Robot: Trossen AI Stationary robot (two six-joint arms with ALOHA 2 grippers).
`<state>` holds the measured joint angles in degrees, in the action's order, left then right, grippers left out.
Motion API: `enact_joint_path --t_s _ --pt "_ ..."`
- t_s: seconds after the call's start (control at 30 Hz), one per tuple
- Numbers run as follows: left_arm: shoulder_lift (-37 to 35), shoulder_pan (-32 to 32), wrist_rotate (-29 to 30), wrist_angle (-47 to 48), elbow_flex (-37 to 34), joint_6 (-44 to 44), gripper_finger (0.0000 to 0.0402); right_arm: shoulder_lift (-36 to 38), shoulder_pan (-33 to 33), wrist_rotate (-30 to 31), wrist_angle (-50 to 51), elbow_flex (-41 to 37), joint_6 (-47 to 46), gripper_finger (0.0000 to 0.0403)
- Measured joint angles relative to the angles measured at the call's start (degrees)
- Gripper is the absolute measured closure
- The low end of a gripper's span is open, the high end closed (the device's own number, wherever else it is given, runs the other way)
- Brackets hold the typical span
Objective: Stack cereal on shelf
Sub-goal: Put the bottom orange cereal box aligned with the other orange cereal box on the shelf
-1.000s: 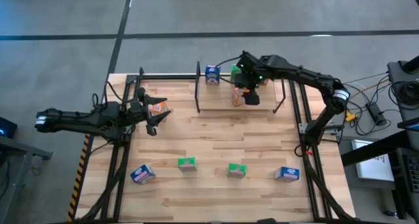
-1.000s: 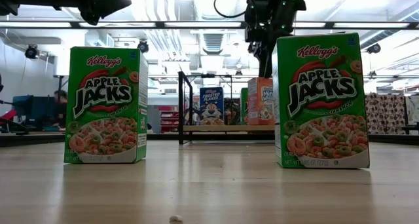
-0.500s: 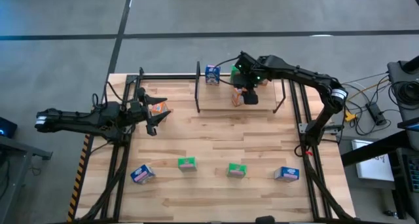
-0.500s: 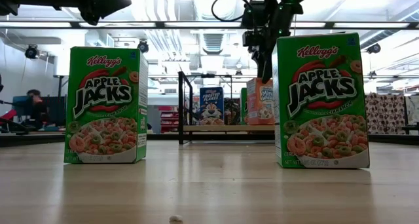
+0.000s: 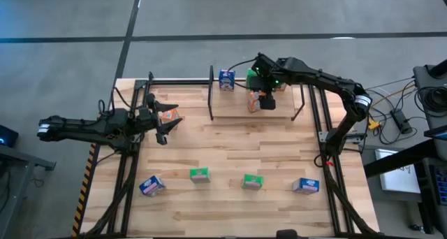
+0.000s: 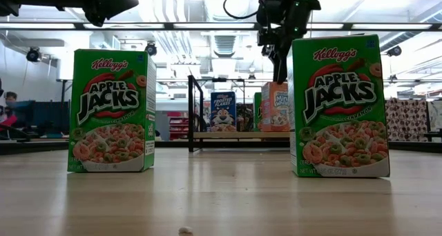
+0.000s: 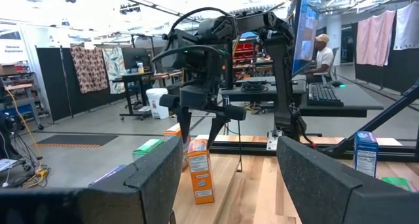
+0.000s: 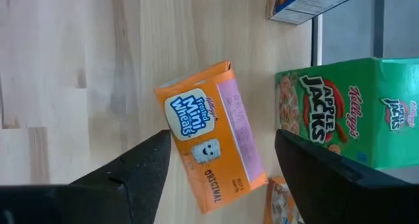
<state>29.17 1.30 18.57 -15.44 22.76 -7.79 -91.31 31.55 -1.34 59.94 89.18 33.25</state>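
the right claw (image 5: pixel 266 99) hangs over the shelf (image 5: pixel 279 115) in the upper middle of the high view, its fingers spread wide and holding nothing. directly beneath it stands an orange cereal box (image 5: pixel 253 102), upright on the shelf board; in the right wrist view this box (image 8: pixel 213 142) sits between the two dark fingers (image 8: pixel 137 168) with clear gaps on both sides, so they do not touch it. in the left wrist view the same claw (image 7: pixel 203 116) hovers just above the box top (image 7: pixel 200 168).

just beside the orange box, toward the back of the shelf, is a green cereal box (image 5: pixel 251 77), and a blue cereal box (image 5: pixel 226 79) stands further left on the shelf. a second orange box peeks in at the lower edge of the right wrist view (image 8: pixel 280 201).

the left claw (image 5: pixel 162 120) waits at the left of the high view, over the counter (image 5: pixel 230 148), fingers apart and empty, close to an orange box (image 5: pixel 169 115) lying there.

along the lower part of the high view four boxes stand in a row on the counter, well apart: a blue one (image 5: pixel 151 186), two green ones (image 5: pixel 200 175) (image 5: pixel 252 182), and another blue one (image 5: pixel 305 186). the two green ones loom large in the low view (image 6: pixel 110 110) (image 6: pixel 340 105).
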Motion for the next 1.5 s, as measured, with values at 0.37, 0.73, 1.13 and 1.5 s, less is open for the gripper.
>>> enact_joint_path --t_s 0.37,0.73,1.13,1.5 --pt "0.34 0.0 0.0 -0.01 0.01 0.0 0.0171 -2.86 0.37 -0.59 1.35 -0.73 3.09 0.0155" --pt "1.14 0.0 0.0 -0.33 0.02 -0.01 0.0171 -2.71 0.37 -0.6 3.06 -0.73 2.81 0.0217" --pt "1.14 0.0 0.0 -0.44 0.02 0.0 0.0171 -0.61 3.37 -0.11 7.28 -0.73 3.8 0.0234" --pt "1.14 -0.02 0.0 -0.38 0.02 0.0 0.0171 3.0 12.64 -3.81 7.58 -2.38 3.87 0.0235"
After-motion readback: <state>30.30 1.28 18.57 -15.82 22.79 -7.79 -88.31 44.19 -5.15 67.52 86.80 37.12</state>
